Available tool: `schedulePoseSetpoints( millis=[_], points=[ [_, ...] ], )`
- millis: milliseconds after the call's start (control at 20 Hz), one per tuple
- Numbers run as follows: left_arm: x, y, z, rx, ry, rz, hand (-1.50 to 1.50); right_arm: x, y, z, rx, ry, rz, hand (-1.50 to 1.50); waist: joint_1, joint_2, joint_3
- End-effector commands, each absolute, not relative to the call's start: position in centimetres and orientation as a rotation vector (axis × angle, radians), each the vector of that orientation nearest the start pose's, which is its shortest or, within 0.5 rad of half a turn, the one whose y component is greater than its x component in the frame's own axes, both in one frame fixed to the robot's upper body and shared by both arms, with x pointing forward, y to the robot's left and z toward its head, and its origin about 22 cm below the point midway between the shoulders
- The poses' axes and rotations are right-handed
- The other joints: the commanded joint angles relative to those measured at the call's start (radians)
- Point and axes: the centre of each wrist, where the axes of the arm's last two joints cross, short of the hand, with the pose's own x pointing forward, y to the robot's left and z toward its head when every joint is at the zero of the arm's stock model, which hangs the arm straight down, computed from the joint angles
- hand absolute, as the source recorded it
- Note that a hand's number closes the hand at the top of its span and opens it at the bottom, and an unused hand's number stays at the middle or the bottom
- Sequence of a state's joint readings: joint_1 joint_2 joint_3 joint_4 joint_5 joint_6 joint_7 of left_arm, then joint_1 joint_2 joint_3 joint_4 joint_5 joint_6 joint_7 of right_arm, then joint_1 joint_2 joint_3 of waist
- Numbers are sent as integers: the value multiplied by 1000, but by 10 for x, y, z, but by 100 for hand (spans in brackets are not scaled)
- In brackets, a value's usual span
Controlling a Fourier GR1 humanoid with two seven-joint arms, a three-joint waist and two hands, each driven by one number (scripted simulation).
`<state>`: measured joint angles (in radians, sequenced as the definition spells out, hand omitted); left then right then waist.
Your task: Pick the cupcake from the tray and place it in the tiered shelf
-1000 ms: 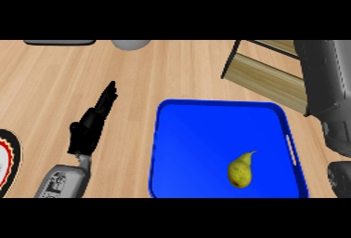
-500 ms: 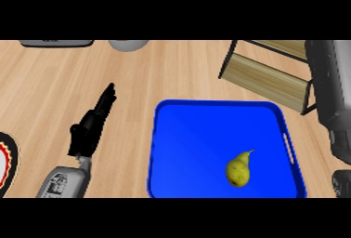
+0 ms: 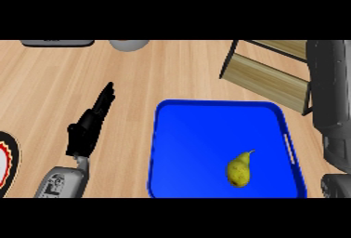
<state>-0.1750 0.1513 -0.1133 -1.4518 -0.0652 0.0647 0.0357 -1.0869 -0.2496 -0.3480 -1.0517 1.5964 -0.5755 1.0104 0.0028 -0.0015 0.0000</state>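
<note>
Blue tray holds one thing only: a yellow pear, lying toward its near right corner. No cupcake shows on it. Tiered shelf stands just beyond the tray's far right corner. Left hand rests left of the tray, fingers straight and together, holding nothing. Right arm runs along the tray's right side; its hand is out of view. Judgement: cupcake already off the tray; draw the right hand back, leaving the pear.
</note>
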Motion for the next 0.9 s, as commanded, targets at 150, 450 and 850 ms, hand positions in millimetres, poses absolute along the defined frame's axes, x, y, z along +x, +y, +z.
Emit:
schedulePoseSetpoints(
  millis=[150,450,850],
  points=[
    [263,214,12,102,-1579,-257,0,410,-221,291,-1616,-1398,-542,-150,3,-1,0],
    [285,215,4,106,-1579,-271,0,383,-224,334,-1533,-1535,-882,-150,-8,1,-1],
    [290,237,9,131,-1554,-225,0,303,-252,358,-1504,-1380,-1074,-150,-45,-13,-1]
  ],
)
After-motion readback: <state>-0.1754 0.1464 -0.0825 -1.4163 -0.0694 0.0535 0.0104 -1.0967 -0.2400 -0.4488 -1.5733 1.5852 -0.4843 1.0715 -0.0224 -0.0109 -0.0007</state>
